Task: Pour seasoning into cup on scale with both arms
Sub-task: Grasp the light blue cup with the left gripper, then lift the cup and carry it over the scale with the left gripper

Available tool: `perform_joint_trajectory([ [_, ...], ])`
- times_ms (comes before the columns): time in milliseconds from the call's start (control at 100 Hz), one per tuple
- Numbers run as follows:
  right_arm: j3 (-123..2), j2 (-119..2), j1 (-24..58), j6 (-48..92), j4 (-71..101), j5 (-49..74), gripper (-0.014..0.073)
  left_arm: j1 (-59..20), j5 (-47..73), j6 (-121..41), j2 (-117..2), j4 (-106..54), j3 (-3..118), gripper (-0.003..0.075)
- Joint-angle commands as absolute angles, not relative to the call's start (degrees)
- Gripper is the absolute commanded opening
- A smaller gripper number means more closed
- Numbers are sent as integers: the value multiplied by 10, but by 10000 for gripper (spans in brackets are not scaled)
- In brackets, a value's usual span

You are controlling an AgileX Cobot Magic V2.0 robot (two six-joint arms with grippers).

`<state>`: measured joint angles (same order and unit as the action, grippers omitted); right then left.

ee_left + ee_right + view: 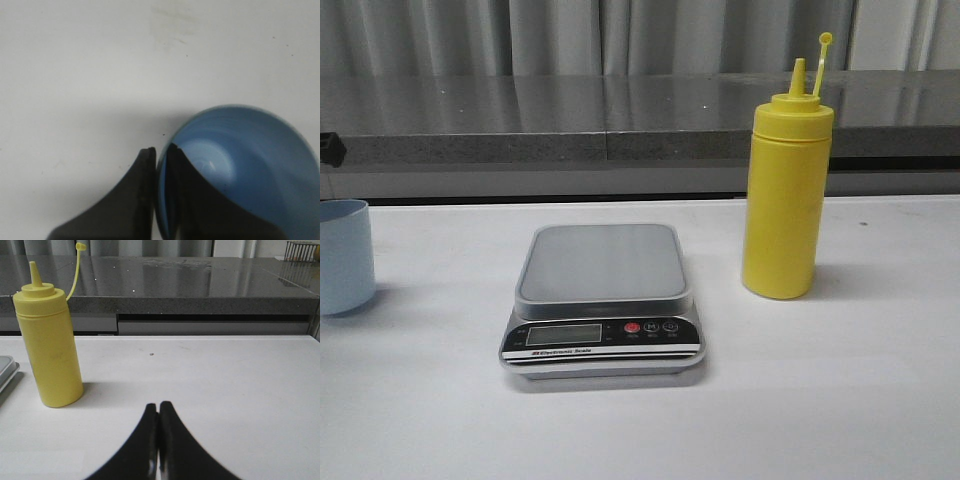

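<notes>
The light blue cup (342, 255) stands on the white table at the far left edge of the front view. In the left wrist view my left gripper (160, 150) has one finger outside and one inside the cup (250, 150), shut on its rim. The scale (602, 265) sits in the middle of the table with nothing on its grey platform. The yellow seasoning bottle (785, 200) stands upright to the right of the scale, its cap off and hanging on its tether. My right gripper (159, 405) is shut and empty, well above the table, to the right of the bottle (50, 350).
A dark grey counter ledge (620, 115) runs along the back of the white table (860, 400). A small black part (328, 148) shows at the left edge above the cup. A corner of the scale (6, 367) shows in the right wrist view.
</notes>
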<state>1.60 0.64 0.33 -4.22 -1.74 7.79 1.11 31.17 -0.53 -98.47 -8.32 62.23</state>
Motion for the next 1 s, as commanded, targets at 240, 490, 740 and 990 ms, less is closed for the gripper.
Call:
perform_joint_trajectory([
  [240,4,17,0,-39,-17,30,-67,-14,402,-7,-948,-121,755,-20],
  [490,4,17,0,-39,-17,30,-67,-108,432,-12,-950,-120,832,-20],
  [740,4,17,0,-39,-17,30,-67,-191,426,-12,-986,-114,883,-20],
  [990,4,17,0,-39,-17,30,-67,-236,411,-12,-1034,-112,897,-20],
])
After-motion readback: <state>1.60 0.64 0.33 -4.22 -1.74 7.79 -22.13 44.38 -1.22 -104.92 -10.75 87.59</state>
